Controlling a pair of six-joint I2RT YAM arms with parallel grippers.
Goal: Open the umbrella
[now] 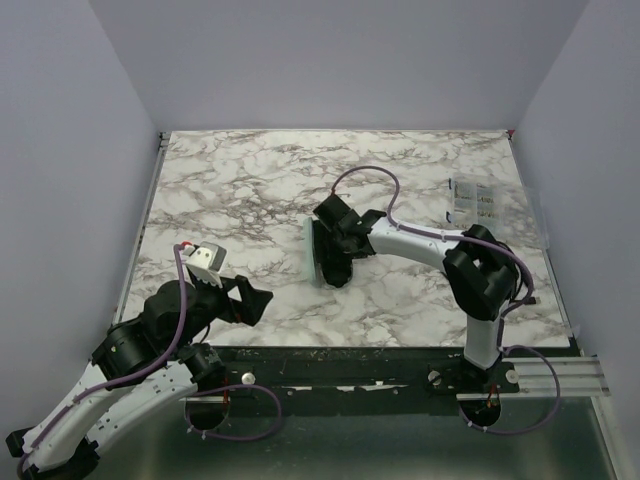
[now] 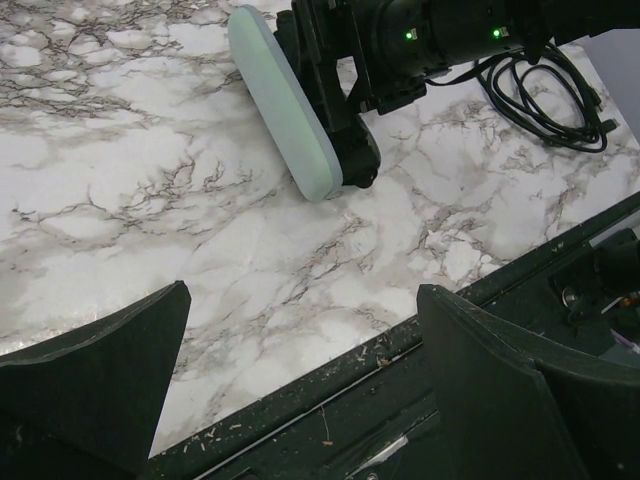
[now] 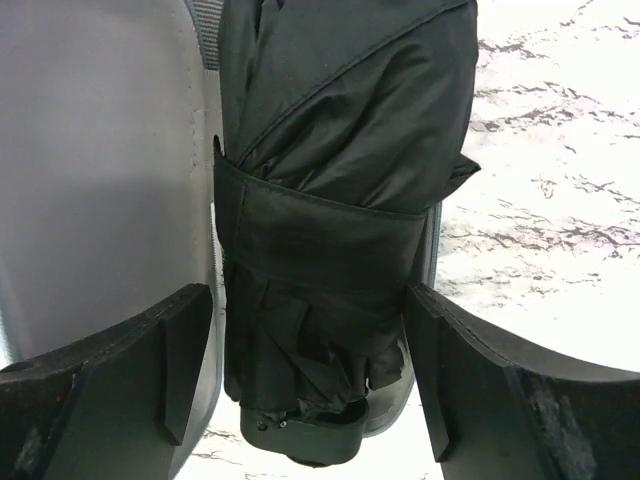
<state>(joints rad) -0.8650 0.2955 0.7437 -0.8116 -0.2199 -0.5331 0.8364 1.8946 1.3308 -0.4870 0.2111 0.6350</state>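
The black folded umbrella, its strap wrapped round it, lies in the open pale mint-green case. My right gripper straddles its lower end, with an open finger on each side. From above, the right gripper sits at mid-table over the case. In the left wrist view the case shows edge-on with the right gripper's black body behind it. My left gripper is open and empty near the table's front edge, left of the case; it holds nothing in its own view.
A clear packet with printed cards lies at the back right. A coiled black cable lies right of the case. The black front rail runs under my left gripper. White walls enclose the marble table.
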